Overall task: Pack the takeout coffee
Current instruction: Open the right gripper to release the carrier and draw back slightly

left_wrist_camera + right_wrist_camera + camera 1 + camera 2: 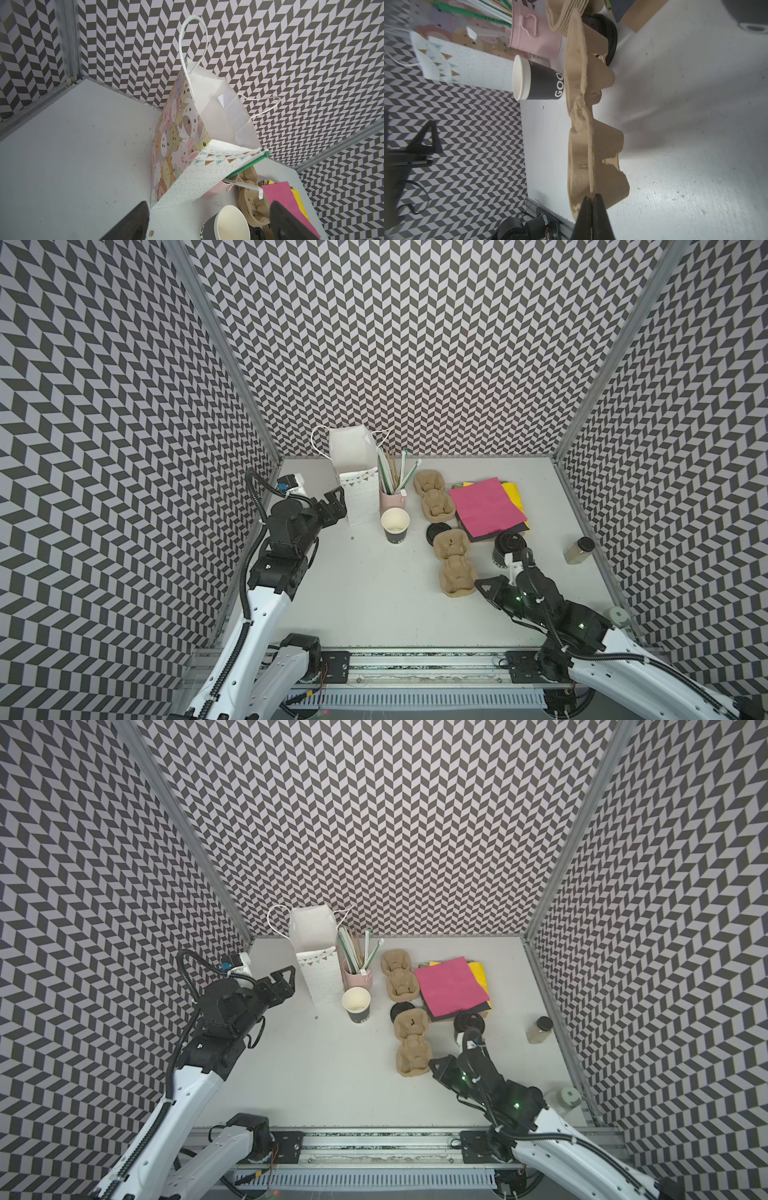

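Right gripper, likely repositioning cup carrier: grip deep on thin rim, slide flat and slow over table, avoid tearing or twisting. Gripper pressed together, pinching carrier's near rim. Takeout coffee upright just beside right gripper's wrist, not held; arm could tip it. Left gripper spread wide, empty, just beside paper bag.

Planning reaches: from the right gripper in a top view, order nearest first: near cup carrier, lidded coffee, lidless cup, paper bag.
1. Near cup carrier, in right gripper.
2. Lidded coffee, just behind.
3. Lidless cup, centre.
4. Paper bag, back left.
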Tool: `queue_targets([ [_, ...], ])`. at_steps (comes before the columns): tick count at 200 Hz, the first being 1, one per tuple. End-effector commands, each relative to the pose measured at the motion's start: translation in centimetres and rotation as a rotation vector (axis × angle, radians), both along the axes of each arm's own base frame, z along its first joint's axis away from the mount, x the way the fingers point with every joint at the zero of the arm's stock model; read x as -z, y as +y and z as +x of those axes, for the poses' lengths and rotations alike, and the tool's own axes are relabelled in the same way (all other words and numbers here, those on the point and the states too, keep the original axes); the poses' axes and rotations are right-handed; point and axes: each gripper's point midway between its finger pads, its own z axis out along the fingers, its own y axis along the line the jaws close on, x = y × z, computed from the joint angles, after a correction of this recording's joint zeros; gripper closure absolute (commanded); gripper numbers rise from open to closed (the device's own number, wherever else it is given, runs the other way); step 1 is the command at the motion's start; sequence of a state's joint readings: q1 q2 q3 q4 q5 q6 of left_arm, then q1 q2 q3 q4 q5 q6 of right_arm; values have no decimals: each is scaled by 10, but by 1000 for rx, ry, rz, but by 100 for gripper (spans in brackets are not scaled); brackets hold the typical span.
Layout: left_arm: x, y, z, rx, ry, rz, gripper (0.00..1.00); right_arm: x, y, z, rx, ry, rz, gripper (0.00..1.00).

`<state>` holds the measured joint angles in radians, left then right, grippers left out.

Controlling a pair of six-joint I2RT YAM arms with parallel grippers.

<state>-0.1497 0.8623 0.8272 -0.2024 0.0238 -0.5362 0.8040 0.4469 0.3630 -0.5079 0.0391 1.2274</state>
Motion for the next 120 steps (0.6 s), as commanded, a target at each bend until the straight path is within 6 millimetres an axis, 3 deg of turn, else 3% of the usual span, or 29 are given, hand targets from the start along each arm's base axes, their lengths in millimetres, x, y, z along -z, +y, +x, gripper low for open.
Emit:
queue_targets([
  [1, -6, 0, 0, 7, -23, -6, 9, 22, -26, -8, 82, 60, -74, 100],
  [19, -5, -1, 0, 8, -20, -6, 9, 27, -27, -13, 68, 82, -87, 100],
  [45, -3, -1, 1, 7, -13, -4, 9, 27, -26, -15, 47, 96, -105, 88],
  [82, -3, 0, 0, 3, -12, 3, 9, 26, -29, -15, 47, 92, -128, 56],
  [108, -3, 0, 1, 1, -12, 2, 9, 10, -37, -10, 83, 36, -130, 31],
  [120, -3, 0, 1, 2, -12, 3, 9, -3, -39, -7, 94, 2, -138, 25],
])
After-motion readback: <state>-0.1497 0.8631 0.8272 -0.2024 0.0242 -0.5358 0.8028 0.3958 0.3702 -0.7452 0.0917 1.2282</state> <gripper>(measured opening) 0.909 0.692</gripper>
